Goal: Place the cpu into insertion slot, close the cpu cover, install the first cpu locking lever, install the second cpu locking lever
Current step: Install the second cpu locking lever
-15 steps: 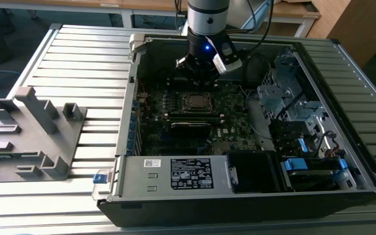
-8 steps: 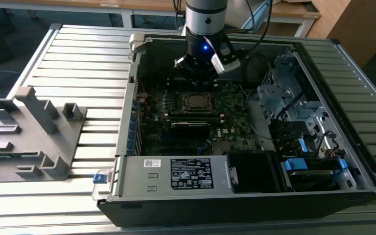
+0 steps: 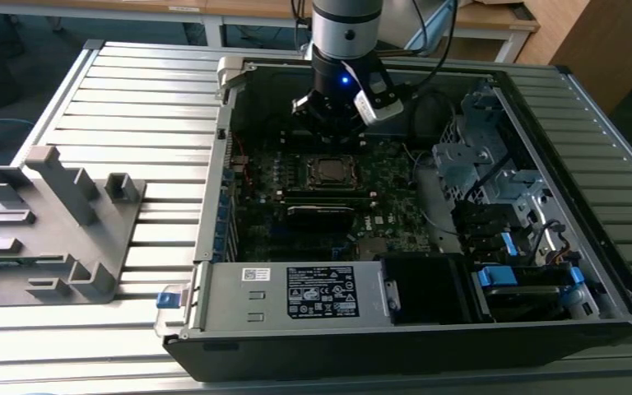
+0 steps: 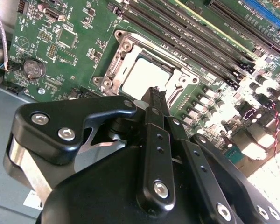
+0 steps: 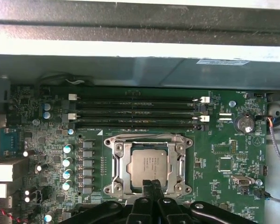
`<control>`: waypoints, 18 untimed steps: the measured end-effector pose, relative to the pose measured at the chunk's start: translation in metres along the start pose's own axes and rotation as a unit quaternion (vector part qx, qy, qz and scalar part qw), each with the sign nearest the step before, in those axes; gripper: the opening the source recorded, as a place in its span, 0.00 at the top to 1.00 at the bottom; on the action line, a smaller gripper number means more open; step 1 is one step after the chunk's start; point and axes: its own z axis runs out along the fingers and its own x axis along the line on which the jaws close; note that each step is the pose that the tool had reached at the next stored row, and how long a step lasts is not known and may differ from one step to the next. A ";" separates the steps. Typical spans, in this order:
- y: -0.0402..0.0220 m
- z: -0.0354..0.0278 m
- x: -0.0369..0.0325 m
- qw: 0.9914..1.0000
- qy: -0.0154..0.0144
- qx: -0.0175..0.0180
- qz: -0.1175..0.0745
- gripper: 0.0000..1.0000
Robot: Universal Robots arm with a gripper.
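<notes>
The cpu (image 5: pixel 148 164) lies flat in the insertion slot (image 5: pixel 113 187) on the green motherboard, its pale silver top showing. The cpu cover (image 5: pixel 119 161), a silver frame, lies down around it. My gripper (image 5: pixel 152 183) is shut, its two black fingers pressed together with nothing between them. Its tips hover at the socket's edge, just over the cpu's near side. In the second wrist view the fingertips (image 4: pixel 155 93) point at the cpu (image 4: pixel 144 74). In the exterior view the gripper (image 3: pixel 332 132) hangs inside the open computer case, just behind the socket (image 3: pixel 327 169).
Long black memory slots (image 5: pixel 135 109) run beside the socket. A coin battery (image 5: pixel 245 123) and red and black wires (image 5: pixel 273 135) sit toward the board's edge. The case wall (image 5: pixel 130 70) is close behind. A power supply (image 3: pixel 294 292), a drive cage (image 3: pixel 480 156) and a grey fixture (image 3: pixel 53 222) show too.
</notes>
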 end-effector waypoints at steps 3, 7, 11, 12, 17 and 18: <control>0.0000 0.0001 -0.0001 1.000 0.001 0.000 0.000 0.89; 0.0001 0.0001 -0.0001 1.000 0.001 0.000 0.000 0.89; -0.0019 0.0001 -0.0001 1.000 0.001 0.000 0.000 0.89; -0.0027 0.0001 -0.0001 1.000 0.001 0.000 0.000 0.89; -0.0073 0.0002 -0.0001 1.000 0.001 0.000 0.000 0.89; -0.0081 0.0002 -0.0001 1.000 0.001 0.000 0.000 0.89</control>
